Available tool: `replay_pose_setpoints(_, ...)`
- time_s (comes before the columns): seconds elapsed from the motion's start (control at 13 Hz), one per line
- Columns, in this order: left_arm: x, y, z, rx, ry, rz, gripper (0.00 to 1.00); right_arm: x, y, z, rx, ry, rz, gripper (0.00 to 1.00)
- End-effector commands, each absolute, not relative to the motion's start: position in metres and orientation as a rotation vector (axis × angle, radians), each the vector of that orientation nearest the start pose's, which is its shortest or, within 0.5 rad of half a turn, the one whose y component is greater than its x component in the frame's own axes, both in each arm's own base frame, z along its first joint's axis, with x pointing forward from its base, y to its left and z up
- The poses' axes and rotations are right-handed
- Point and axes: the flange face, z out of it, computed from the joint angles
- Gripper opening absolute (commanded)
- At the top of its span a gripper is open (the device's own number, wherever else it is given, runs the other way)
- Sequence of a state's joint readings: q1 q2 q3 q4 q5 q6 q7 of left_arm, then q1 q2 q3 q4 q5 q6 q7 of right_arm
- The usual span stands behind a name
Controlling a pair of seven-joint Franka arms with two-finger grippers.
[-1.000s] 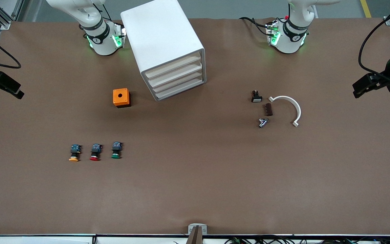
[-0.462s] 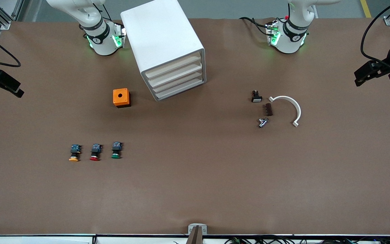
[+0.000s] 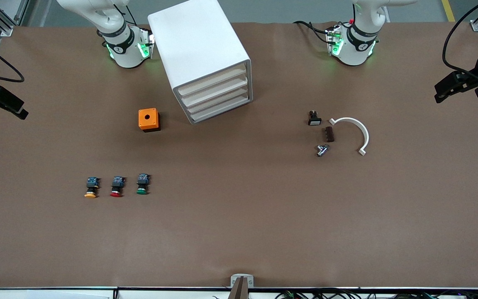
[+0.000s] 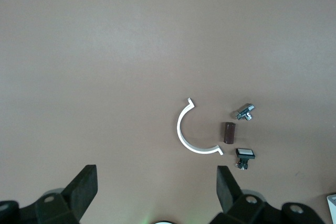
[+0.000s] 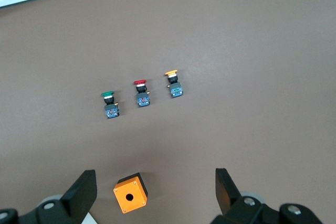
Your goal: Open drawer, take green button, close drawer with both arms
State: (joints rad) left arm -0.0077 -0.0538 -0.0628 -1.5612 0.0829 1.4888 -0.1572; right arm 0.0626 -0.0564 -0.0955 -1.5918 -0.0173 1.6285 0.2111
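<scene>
The white cabinet (image 3: 199, 45) stands between the two arm bases. Its four tray drawers (image 3: 216, 97) are all shut and face the front camera at an angle. The green-capped button (image 3: 142, 185) lies on the table nearer to the front camera, toward the right arm's end; it also shows in the right wrist view (image 5: 108, 103). My right gripper (image 3: 21, 113) hangs high over the right arm's end of the table, open and empty (image 5: 155, 184). My left gripper (image 3: 439, 97) hangs high over the left arm's end, open and empty (image 4: 156, 182).
A red-capped button (image 3: 116, 187) and a yellow-capped button (image 3: 91, 187) lie beside the green one. An orange box (image 3: 149, 119) with a hole sits beside the cabinet. A white half ring (image 3: 353, 131) and three small parts (image 3: 324, 135) lie toward the left arm's end.
My left gripper has drifted a little toward the bases' edge of the table. My right gripper has shifted only slightly. Nothing on the table has moved.
</scene>
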Motion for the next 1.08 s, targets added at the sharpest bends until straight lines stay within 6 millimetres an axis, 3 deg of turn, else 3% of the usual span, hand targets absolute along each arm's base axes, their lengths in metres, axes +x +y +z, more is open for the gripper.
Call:
replay_pose_setpoints(0.0,0.523,-0.028,0.654,-3.070,-0.115,-0.008,1.00,0.544,-0.022,0.658,-3.133,0.372,-0.170,1.00)
replay_pose_setpoints(0.23,0.526,-0.033,0.651,-3.071,-0.101,0.001,1.00,0.565,-0.028,0.659,-3.132,0.382,-0.155,1.00)
replay_pose_setpoints(0.38,0.526,-0.040,0.652,-3.083,-0.081,0.000,1.00,0.567,-0.032,0.658,-3.143,0.289,-0.159,1.00)
replay_pose_setpoints(0.69,0.525,-0.062,0.647,-3.113,-0.026,0.026,1.00,0.564,-0.036,0.657,-3.139,0.298,-0.139,1.00)
replay_pose_setpoints(1.0,0.524,-0.061,0.645,-3.112,0.012,0.051,1.00,0.564,-0.035,0.657,-3.141,0.281,-0.141,1.00)
